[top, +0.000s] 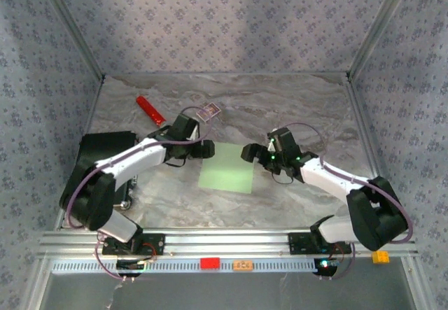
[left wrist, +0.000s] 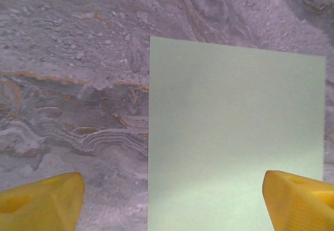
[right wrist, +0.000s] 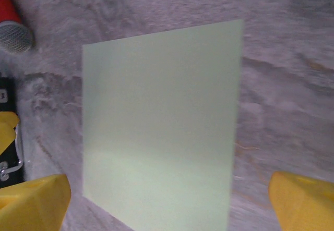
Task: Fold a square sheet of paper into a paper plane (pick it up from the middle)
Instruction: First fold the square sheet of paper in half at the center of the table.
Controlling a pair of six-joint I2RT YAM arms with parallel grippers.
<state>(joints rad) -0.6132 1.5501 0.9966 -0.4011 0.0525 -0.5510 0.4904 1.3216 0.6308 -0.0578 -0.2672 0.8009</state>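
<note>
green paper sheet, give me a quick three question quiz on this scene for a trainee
1. True or false: the square sheet of paper lies flat and unfolded on the table.
2. Pick one: the red cylinder lies (A) on the sheet, (B) on the table beyond the sheet to its left, apart from it, (C) between the right gripper's fingers.
3. Fill in: the jaws of the left gripper and the right gripper both stand ____.

Key: 1 true; 2 B; 3 open.
</note>
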